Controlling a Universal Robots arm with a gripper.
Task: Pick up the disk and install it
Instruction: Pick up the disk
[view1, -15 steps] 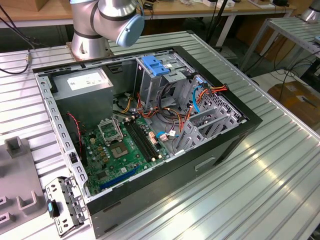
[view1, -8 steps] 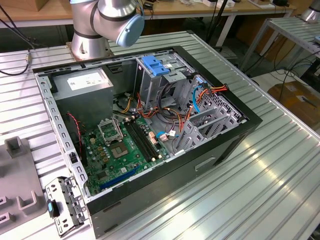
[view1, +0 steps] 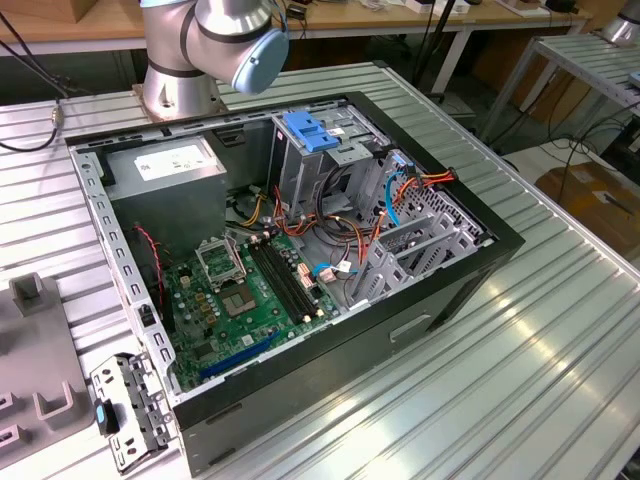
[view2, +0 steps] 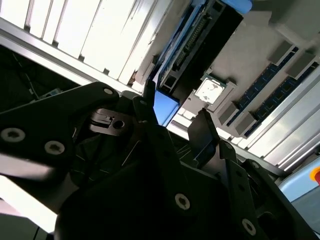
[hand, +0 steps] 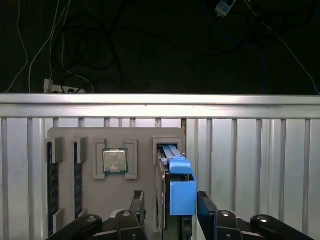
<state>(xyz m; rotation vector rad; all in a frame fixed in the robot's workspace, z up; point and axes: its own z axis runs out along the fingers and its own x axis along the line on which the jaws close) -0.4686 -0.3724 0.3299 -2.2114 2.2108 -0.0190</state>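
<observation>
Bright blue rails marked the black-and-silver disk (hand: 181, 192), seen against a pale grey tray (hand: 140, 137) and the black gripper (hand: 170, 197). The counter (hand: 250, 165) was ribbed silver. In the exterior view, a green motherboard (view1: 195, 300) lay within a black case (view1: 300, 385), its drive cage handle (view1: 308, 132) blue.

The worktop (view1: 560, 330) is ribbed bare metal with a bright, brushed sheen. The computer case (view1: 330, 375) is matt black outside and dull grey sheet metal inside. Its circuit board (view1: 240, 300) is glossy green. The handle (view1: 312, 132) on the drive cage is smooth blue plastic. The robot arm (view1: 215, 25) is smooth silvery metal with a pale blue plastic cap (view1: 262, 55). In the first wrist view the tray (hand: 100, 195) looks like matt grey plastic. The processor (hand: 115, 161) has a satin metal lid, and the disk (hand: 182, 195) carries smooth blue plastic over dark metal. The jaws are matt black with shiny screw heads
</observation>
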